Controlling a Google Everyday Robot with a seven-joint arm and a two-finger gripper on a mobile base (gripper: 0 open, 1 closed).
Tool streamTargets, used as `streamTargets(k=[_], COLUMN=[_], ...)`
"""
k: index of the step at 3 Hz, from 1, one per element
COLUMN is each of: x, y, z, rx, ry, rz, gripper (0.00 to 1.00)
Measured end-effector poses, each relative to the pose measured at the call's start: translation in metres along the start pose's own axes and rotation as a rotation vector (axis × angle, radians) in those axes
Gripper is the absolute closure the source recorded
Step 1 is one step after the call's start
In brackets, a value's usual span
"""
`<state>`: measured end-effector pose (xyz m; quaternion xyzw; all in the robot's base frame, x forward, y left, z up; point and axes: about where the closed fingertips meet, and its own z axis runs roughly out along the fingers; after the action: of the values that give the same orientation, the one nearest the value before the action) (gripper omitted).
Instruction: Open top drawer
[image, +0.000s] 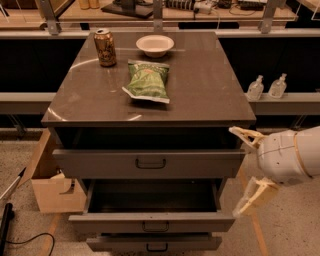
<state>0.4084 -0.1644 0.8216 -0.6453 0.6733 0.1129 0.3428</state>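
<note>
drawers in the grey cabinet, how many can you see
3, stacked: the top drawer slightly out under the countertop, the middle drawer pulled out farther, the bottom drawer at the frame's lower edge. The gripper sits open to their right.

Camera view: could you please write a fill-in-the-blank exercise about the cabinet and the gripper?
1. The gripper hangs open on the picture's ___ side, beside the top drawer.
2. On the cabinet top, the green bag lies in front of the can and the ___.
3. The middle drawer is pulled out ___ than the top drawer.
Missing words: right; bowl; farther.
</note>
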Motion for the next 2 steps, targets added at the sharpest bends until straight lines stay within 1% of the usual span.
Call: streamTargets(k=[1, 2], x=[0.004, 0.015], y=[-0.001, -0.013], z=[0.034, 0.061], rx=[0.007, 0.024], ry=[0.020, 0.051], rz=[-0.020, -0.027], gripper=[0.00, 0.00])
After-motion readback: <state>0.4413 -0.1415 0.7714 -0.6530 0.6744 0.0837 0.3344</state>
